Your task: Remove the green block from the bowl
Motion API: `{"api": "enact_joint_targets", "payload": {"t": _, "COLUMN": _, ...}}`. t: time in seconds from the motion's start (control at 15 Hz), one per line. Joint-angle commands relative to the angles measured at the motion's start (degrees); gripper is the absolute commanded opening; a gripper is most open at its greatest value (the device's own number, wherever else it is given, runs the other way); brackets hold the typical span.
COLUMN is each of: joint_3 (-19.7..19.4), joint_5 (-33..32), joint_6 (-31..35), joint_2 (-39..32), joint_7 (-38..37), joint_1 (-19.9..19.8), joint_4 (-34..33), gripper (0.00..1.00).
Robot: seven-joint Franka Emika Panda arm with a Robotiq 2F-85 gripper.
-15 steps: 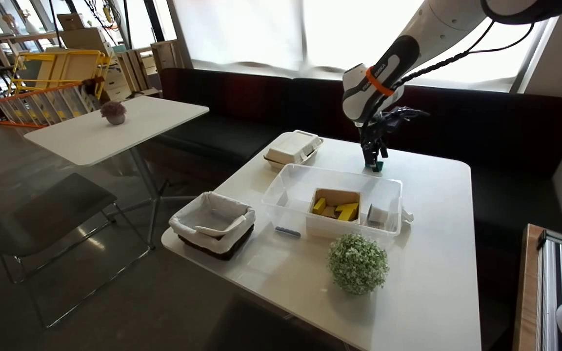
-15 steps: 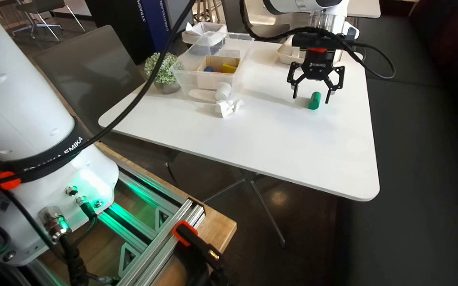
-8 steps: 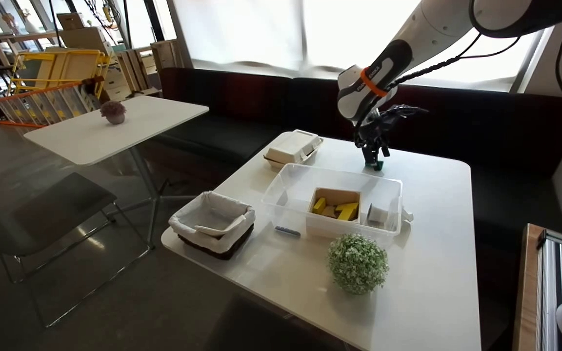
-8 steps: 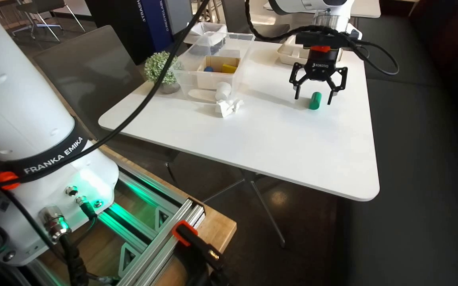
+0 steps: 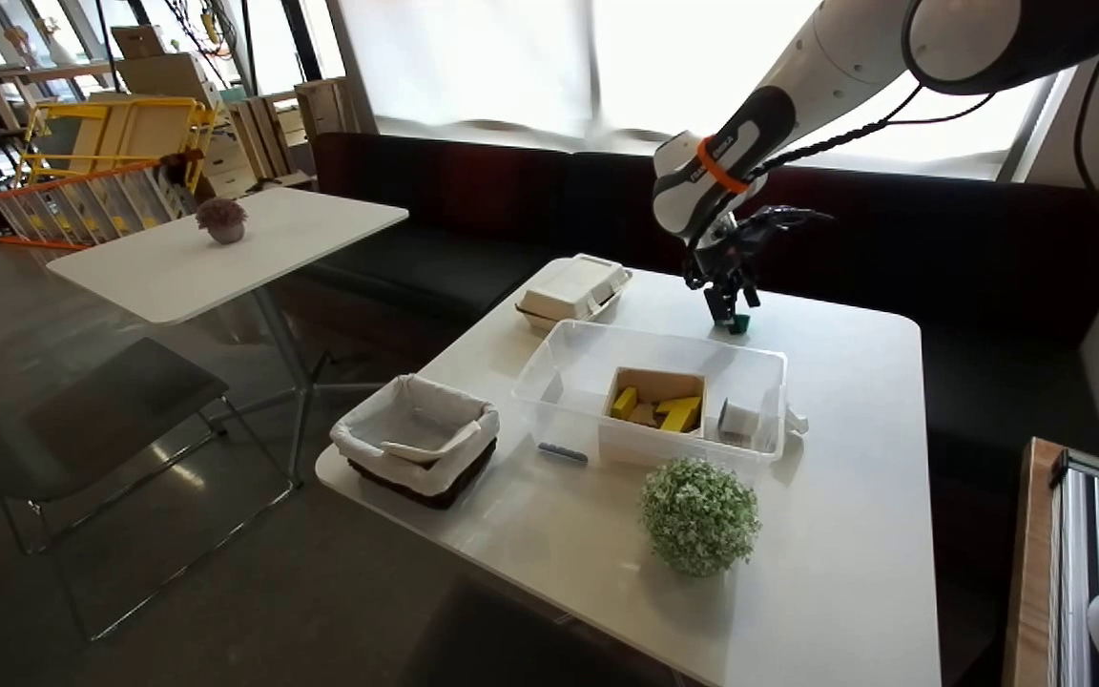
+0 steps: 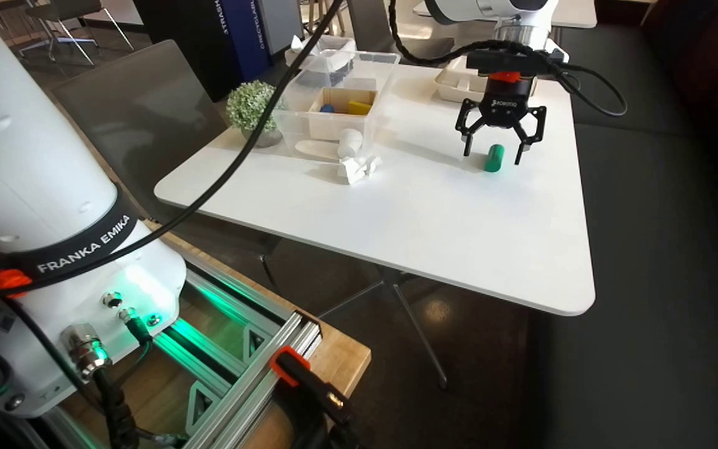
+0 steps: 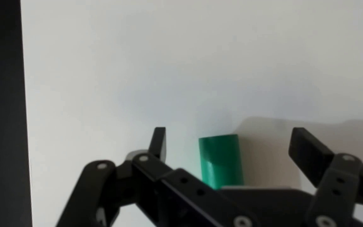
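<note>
One green block (image 7: 221,162) lies on the desk (image 6: 427,202), outside the tub (image 5: 597,363), your hand (image 6: 492,159) spread wide around it; it is not grasped yet, so next lower the hand and close on the block.

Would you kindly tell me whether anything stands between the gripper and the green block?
Nothing visible does: the gripper is open, and in the wrist view the green block on the table shows between its fingers, with a gap on each side.
</note>
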State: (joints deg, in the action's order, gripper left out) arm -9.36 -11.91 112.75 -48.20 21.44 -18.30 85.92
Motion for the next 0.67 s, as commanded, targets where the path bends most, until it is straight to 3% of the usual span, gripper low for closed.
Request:
{"api": "enact_joint_targets", "payload": {"t": 0.0, "joint_3": 0.7, "joint_5": 0.1, "joint_6": -2.9, "joint_2": -2.5, "joint_7": -0.2, "joint_1": 0.2, "joint_4": -3.9, "gripper": 1.00}}
{"api": "enact_joint_targets", "payload": {"t": 0.6, "joint_3": 1.4, "joint_5": 0.2, "joint_6": -6.3, "joint_2": -6.6, "joint_7": -1.5, "joint_1": 1.6, "joint_4": -10.8, "gripper": 1.00}}
